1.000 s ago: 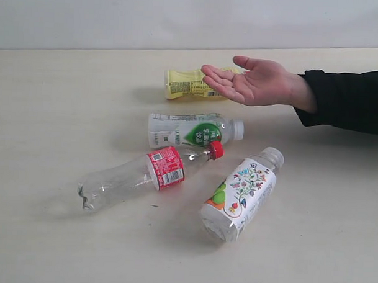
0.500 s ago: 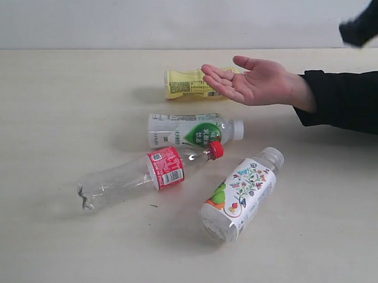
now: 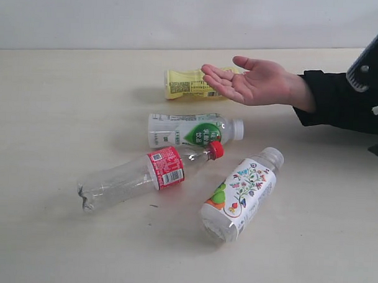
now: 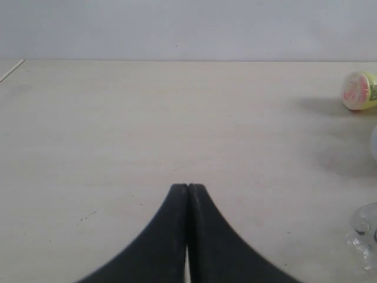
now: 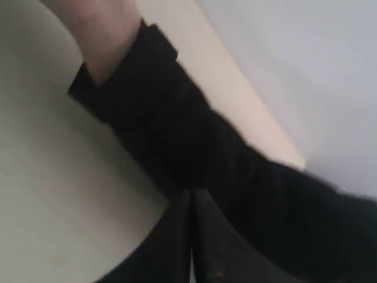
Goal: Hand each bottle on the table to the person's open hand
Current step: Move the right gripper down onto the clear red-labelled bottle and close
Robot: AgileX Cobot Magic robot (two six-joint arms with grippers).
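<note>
4 bottles are laid flat on the table: yellow bottle, green-white bottle, crushed clear bottle, floral bottle. The yellow bottle is partly hidden by the person's hand, spread palm-up. The left gripper and right gripper are pressed together, empty.

In the exterior view the hand covers the cap end of the yellow bottle, and the sleeve runs off the right edge — so does the robot arm at upper right. The left wrist view cuts the clear bottle off at its lower right corner. The right wrist view is blurred throughout. The finer print on the bottles' labels is too small to read.
</note>
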